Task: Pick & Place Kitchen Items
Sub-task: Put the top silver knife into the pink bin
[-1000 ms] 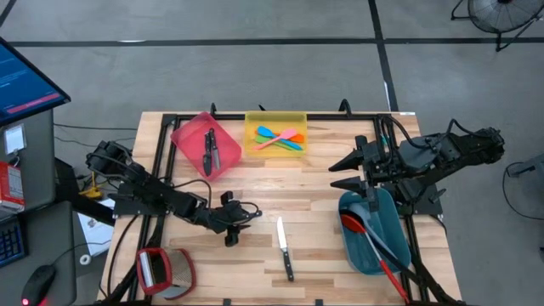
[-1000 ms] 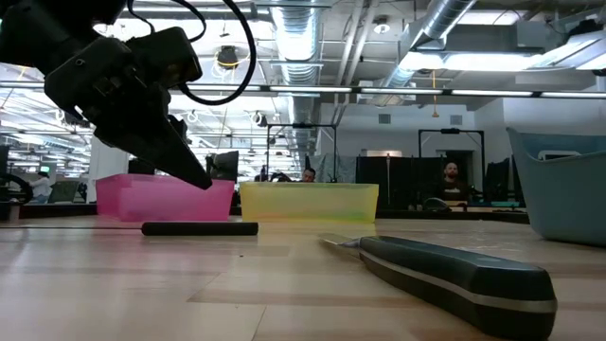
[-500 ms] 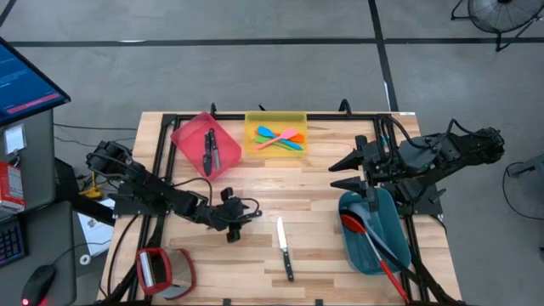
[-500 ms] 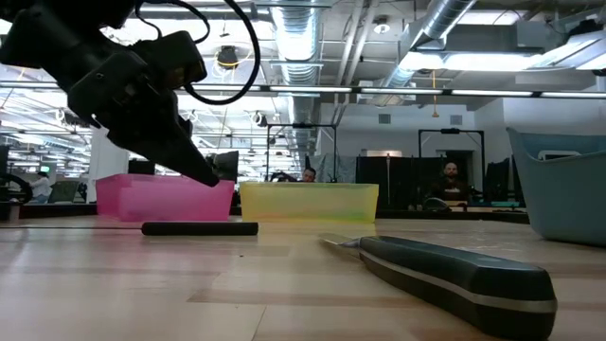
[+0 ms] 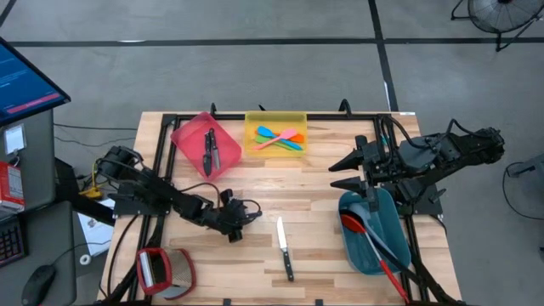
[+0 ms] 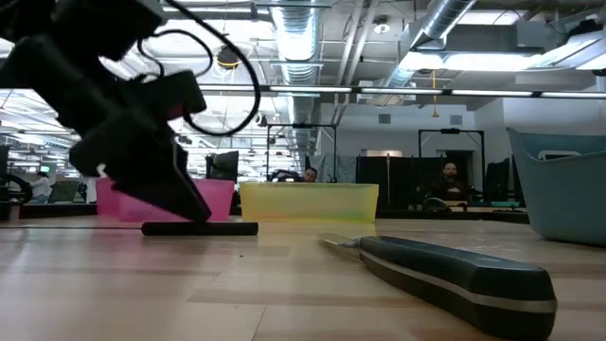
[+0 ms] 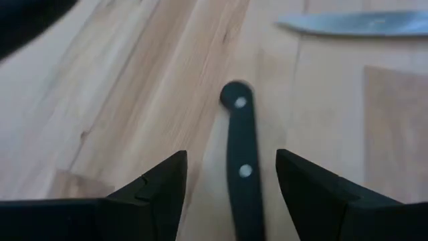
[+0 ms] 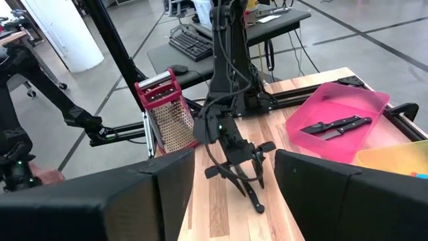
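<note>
Left tool (image 5: 235,223) hangs spread wide over one black-handled knife (image 7: 242,167) on the bench (image 5: 314,183), not gripping it; a second knife (image 5: 284,248) lies just beside. Two knives sit in the pink bin (image 5: 191,136). Right tool (image 5: 342,172), fingers parted and empty, waits by the teal bin (image 5: 378,259).

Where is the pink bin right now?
Seen from above, the pink bin sits at the table's far left, beside the yellow bin, with two knives inside.

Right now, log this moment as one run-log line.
left claw: open, straddling black knife handle on table | right claw: open, waiting above teal bin | second knife: loose on table
</note>
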`<action>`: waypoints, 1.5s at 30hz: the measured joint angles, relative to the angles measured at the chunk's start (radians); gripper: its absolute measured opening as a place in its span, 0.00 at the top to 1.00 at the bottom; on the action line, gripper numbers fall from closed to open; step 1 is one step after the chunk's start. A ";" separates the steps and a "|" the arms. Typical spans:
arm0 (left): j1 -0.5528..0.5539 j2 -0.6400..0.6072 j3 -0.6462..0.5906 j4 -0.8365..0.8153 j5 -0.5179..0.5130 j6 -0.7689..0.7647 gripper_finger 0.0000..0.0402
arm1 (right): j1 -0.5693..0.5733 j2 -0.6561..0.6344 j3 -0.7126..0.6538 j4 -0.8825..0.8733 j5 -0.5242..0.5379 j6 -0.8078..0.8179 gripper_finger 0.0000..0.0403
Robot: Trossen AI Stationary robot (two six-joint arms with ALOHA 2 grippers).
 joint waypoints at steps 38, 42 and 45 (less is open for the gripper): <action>0.012 -0.140 -0.003 -0.013 0.083 -0.098 0.92 | 0.000 0.000 0.000 -0.013 0.000 0.000 0.50; 0.012 -0.212 -0.002 -0.005 0.059 -0.098 0.92 | -0.001 0.000 0.000 -0.012 0.000 0.000 0.50; 0.012 -0.268 -0.002 -0.003 0.030 -0.098 0.92 | -0.001 0.000 0.000 -0.012 0.000 0.000 0.50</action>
